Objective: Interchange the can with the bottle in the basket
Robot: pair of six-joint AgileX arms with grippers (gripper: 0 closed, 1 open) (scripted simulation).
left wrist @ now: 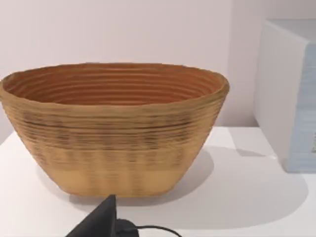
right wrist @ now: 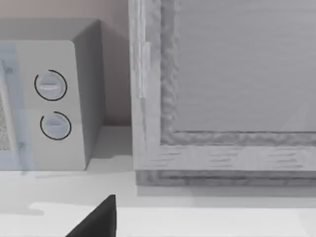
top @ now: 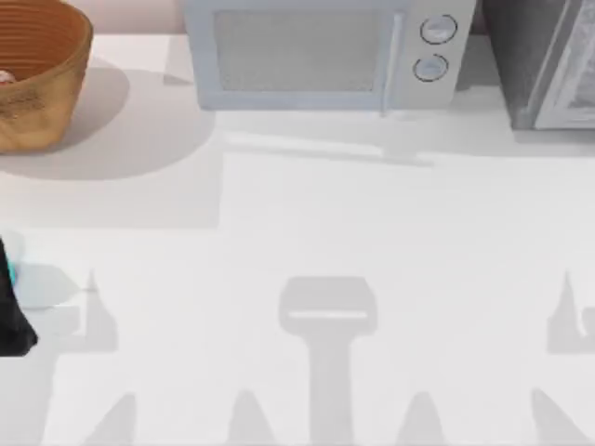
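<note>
The orange-brown wicker basket stands at the table's far left corner. Inside it, at the picture's edge, shows a small white-and-red bit of the can. At the left edge of the table, nearer the front, a turquoise sliver of the bottle lies against the black body of my left gripper. The left wrist view faces the basket side-on from close by, and its ribbed inside hides what it holds. A black part of my right gripper shows low in the right wrist view.
A pale microwave stands along the back middle, its two knobs on its right side. A grey cabinet fills the back right corner. The white tabletop lies open in front of them.
</note>
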